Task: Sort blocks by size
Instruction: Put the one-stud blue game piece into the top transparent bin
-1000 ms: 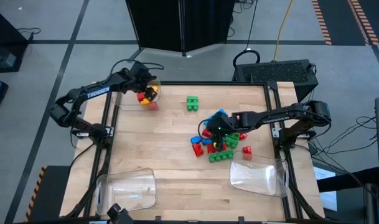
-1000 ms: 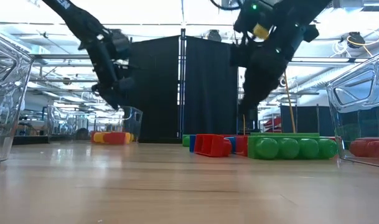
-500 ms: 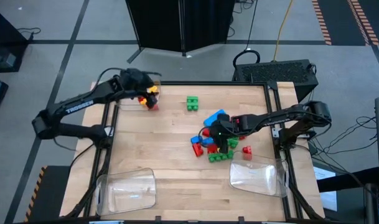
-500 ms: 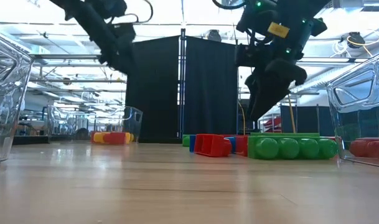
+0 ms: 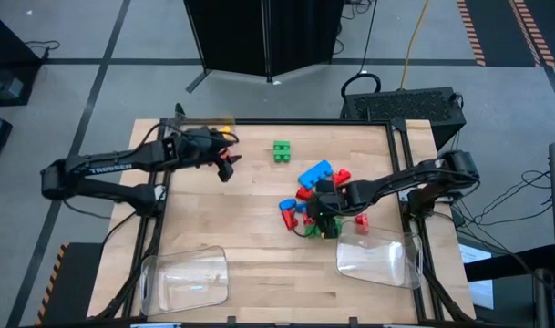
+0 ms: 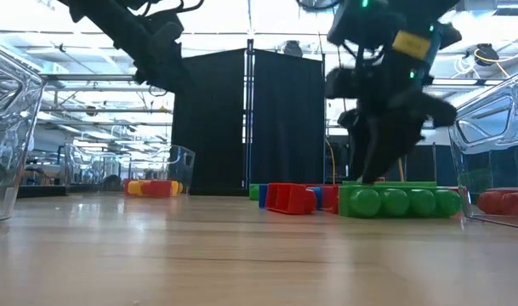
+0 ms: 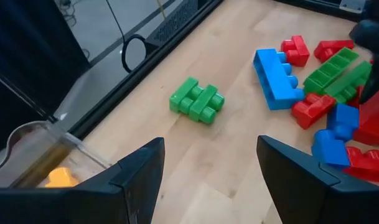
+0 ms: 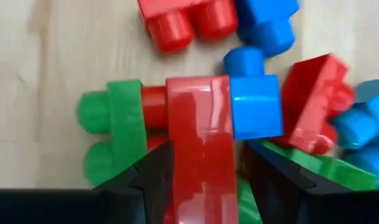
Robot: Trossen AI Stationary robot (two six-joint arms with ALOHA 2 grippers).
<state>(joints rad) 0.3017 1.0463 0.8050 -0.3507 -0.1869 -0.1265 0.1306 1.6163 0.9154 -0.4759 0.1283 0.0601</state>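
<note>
Two open gripper fingers (image 8: 153,177) of the right gripper (image 8: 205,180) straddle a red block (image 8: 198,134), lengthwise between them.

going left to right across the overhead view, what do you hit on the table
left hand → lone green block → pile of blocks with the right hand over it → small red block

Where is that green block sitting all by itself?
In the high view the lone green block lies near the table's far edge, about midway across, between the left gripper and the block pile.
</note>
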